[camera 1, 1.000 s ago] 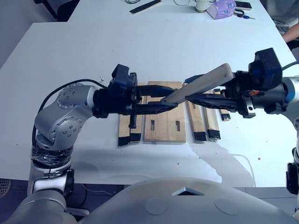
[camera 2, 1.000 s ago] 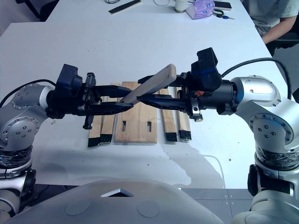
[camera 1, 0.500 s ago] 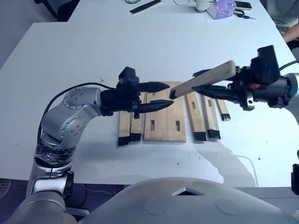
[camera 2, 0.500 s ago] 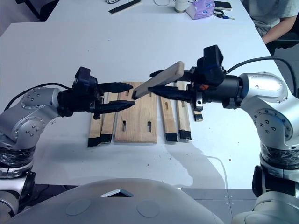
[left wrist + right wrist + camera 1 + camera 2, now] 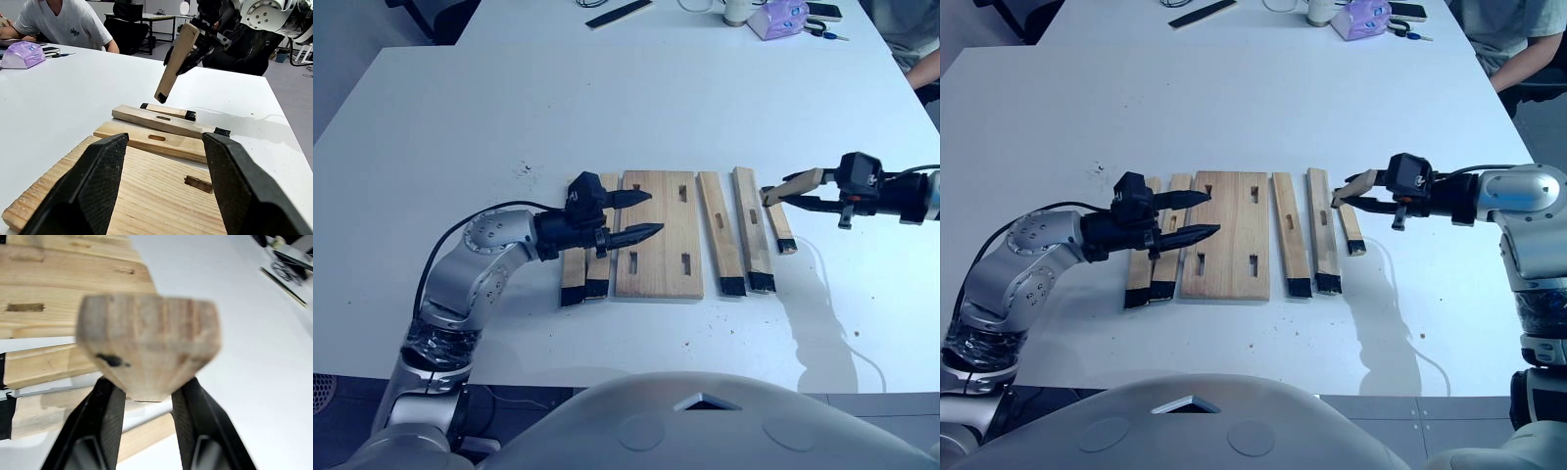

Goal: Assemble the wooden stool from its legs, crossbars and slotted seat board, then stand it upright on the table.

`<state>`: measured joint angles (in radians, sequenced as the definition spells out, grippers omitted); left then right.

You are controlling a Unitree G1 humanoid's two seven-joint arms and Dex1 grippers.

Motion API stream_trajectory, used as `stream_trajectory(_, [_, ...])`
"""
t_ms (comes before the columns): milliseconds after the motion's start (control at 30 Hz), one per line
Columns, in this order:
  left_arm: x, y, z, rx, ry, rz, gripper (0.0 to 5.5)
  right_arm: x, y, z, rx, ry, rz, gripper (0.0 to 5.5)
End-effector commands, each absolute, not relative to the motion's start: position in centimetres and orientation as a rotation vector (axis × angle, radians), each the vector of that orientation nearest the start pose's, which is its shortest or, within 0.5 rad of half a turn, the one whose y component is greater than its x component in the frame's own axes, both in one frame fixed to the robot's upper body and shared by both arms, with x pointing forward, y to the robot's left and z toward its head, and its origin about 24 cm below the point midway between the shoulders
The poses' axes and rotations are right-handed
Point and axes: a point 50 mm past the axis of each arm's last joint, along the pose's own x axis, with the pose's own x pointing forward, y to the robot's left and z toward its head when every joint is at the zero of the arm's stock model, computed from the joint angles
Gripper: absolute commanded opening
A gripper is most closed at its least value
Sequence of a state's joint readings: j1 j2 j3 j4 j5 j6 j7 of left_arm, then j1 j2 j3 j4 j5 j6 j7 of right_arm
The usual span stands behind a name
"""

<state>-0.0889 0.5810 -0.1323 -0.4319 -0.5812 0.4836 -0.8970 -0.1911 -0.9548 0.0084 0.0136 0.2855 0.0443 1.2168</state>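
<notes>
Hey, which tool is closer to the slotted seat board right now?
Left. The left tool hovers open over the seat board, at its left edge; the right tool, holding a wooden bar, is out past the loose slats on the board's right.

Far edge clutter

Along the far edge of the white tabletop (image 5: 607, 98): a flat black strip (image 5: 618, 14) lying at a slant, then a white round container (image 5: 735, 11), a purple soft pouch (image 5: 777, 19) just beside it, and a dark flat phone (image 5: 823, 11) toward the far right corner.
</notes>
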Motion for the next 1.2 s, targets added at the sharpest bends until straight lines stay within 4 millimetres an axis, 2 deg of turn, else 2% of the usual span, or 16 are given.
stream_trajectory(33, [21.1,13.3,11.5,0.035,0.135,-1.285,2.81,25.4,-25.0,13.4,-0.700,0.276,1.182,1.30])
stream_trajectory(367, [20.8,13.2,11.4,0.038,0.130,-1.299,2.81,24.7,-25.0,11.1,-0.722,0.343,1.245,1.30])
stream_trajectory(600, [20.5,13.0,11.4,0.033,0.127,-1.298,2.81,23.6,-25.2,11.0,-0.634,0.436,1.332,1.29])
stream_trajectory(733, [20.5,12.8,11.3,0.029,0.125,-1.298,2.81,24.5,-25.6,10.6,-0.589,0.501,1.337,1.29])
stream_trajectory(933, [20.4,12.6,11.2,0.033,0.128,-1.310,2.81,26.1,-25.6,8.6,-0.570,0.605,1.362,1.29])
stream_trajectory(1067, [20.2,12.5,11.1,0.032,0.139,-1.336,2.81,25.9,-26.1,6.9,-0.555,0.675,1.365,1.29])
stream_trajectory(1200, [20.0,12.3,11.0,0.027,0.154,-1.366,2.81,25.7,-26.3,6.2,-0.516,0.686,1.345,1.29])
